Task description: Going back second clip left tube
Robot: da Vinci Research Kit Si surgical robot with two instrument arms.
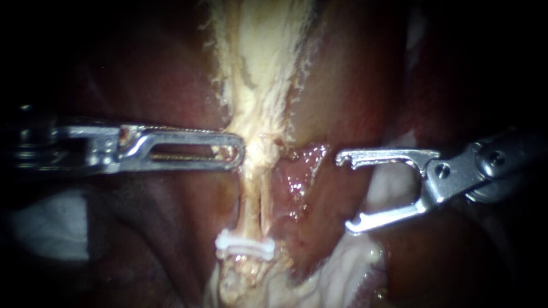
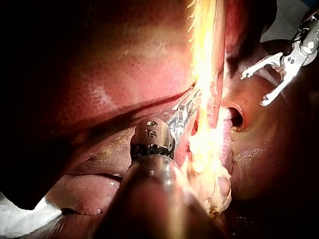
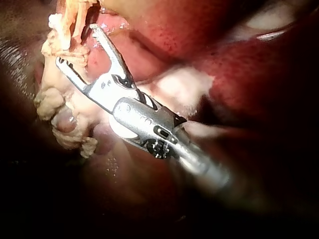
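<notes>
Clip sits across tube, apart from gaping pincer of right instrument.

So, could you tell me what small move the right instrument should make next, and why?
Probably draw the right instrument back along its shaft, away from the pale tube. It stands open and empty beside the tube, a white clip already sits across it, and the left instrument holds the tube steady.

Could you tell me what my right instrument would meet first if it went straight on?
The right instrument would likely meet the glistening pink tissue before the pale tube, though depth is unclear.
</notes>
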